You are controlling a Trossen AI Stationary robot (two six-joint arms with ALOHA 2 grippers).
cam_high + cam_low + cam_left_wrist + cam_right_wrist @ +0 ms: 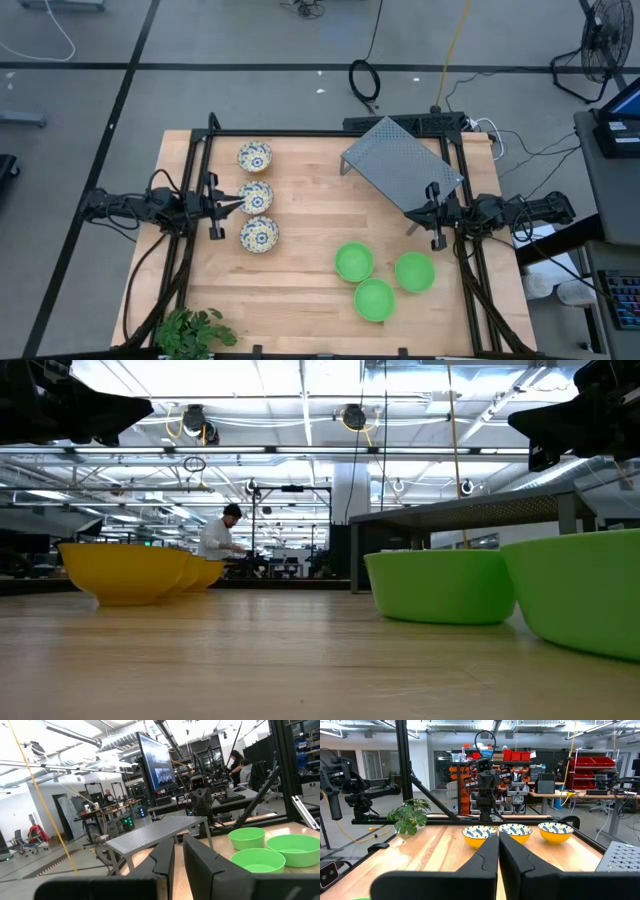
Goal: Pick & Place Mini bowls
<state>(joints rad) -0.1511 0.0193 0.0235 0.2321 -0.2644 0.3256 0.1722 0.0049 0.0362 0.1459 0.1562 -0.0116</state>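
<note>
Hovering at the tabletop edge, the left tool has its fingers nearly pressed together and grips nothing; three patterned bowls stand in a row just ahead of its tip, the middle one nearest. Opposite, the right tool is pressed shut and empty, close beside the rack corner. Three green bowls sit clustered on the wood, nearer the right tool and off to its side. A plant sits at the corner on the left tool's side. A person works far behind.
</note>
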